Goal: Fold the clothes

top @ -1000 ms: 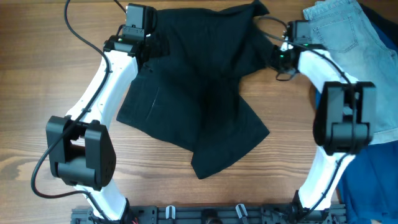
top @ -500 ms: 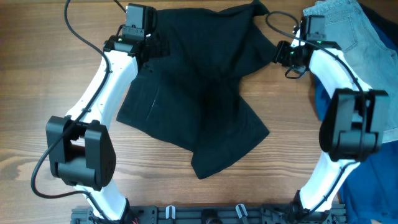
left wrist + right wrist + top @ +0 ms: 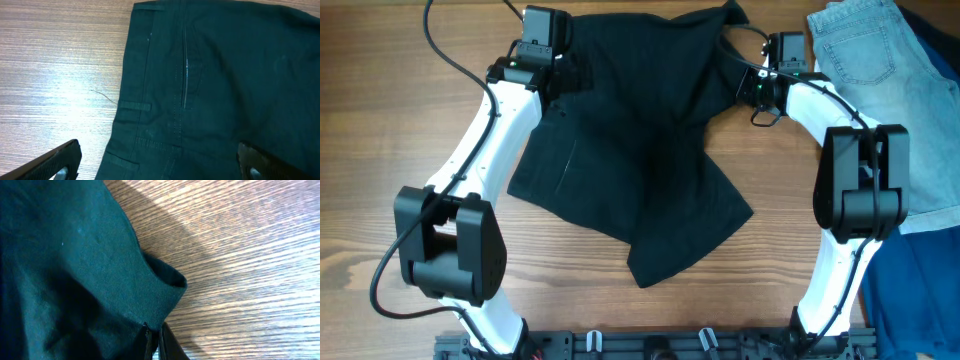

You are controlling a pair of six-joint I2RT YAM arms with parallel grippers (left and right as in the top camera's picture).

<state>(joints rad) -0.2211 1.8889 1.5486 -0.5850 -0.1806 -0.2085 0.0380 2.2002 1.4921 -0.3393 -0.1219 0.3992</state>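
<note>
A pair of black trousers (image 3: 640,140) lies crumpled across the middle of the wooden table. My left gripper (image 3: 545,75) is open, its fingers hovering well above the trousers' waistband (image 3: 150,107) at the left edge, with belt loops and a seam in view. My right gripper (image 3: 752,85) is shut on the trousers' right edge (image 3: 150,305), the cloth pinched between its fingers just above the table.
Light blue jeans (image 3: 865,50) lie at the back right, overlapping a darker blue garment (image 3: 920,260) along the right edge. Bare wooden table (image 3: 380,120) shows to the left and in front of the trousers. Cables run near both wrists.
My right gripper swung out to the right and back, now further left at the trousers' edge. The left arm has not moved, but the trousers' right edge has moved left with my right gripper.
</note>
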